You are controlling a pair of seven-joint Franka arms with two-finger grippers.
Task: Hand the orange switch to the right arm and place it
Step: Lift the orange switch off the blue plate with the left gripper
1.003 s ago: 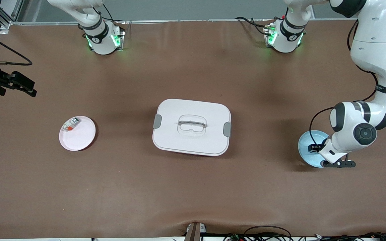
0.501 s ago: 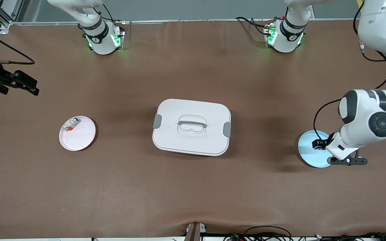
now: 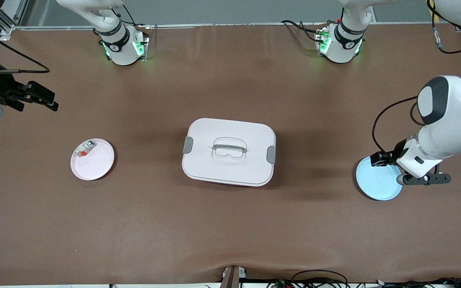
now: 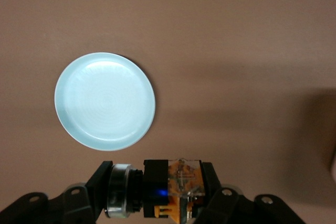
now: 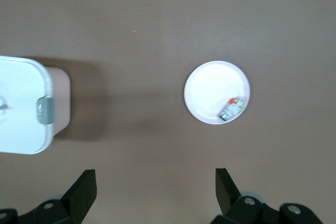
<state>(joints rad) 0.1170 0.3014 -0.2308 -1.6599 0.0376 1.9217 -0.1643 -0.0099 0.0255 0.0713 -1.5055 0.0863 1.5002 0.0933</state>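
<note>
The orange switch (image 4: 176, 190), a small black block with an orange and clear middle and a metal ring at one end, sits clamped between the fingers of my left gripper (image 4: 163, 192). In the front view the left gripper (image 3: 380, 160) holds the switch (image 3: 377, 160) in the air over the edge of the light blue plate (image 3: 377, 183), which is bare in the left wrist view (image 4: 105, 100). My right gripper (image 3: 48, 100) is open and empty, up in the air at the right arm's end of the table; its fingers (image 5: 84, 190) stand wide apart.
A white lidded box (image 3: 229, 152) with grey clips stands mid-table, also in the right wrist view (image 5: 23, 106). A pink plate (image 3: 94, 164) toward the right arm's end holds a small white-grey part with a red-orange patch (image 3: 85, 149); both show in the right wrist view (image 5: 210, 85).
My left gripper has lifted the switch up off the blue plate and risen. My right gripper has shifted a little toward the table's middle.
</note>
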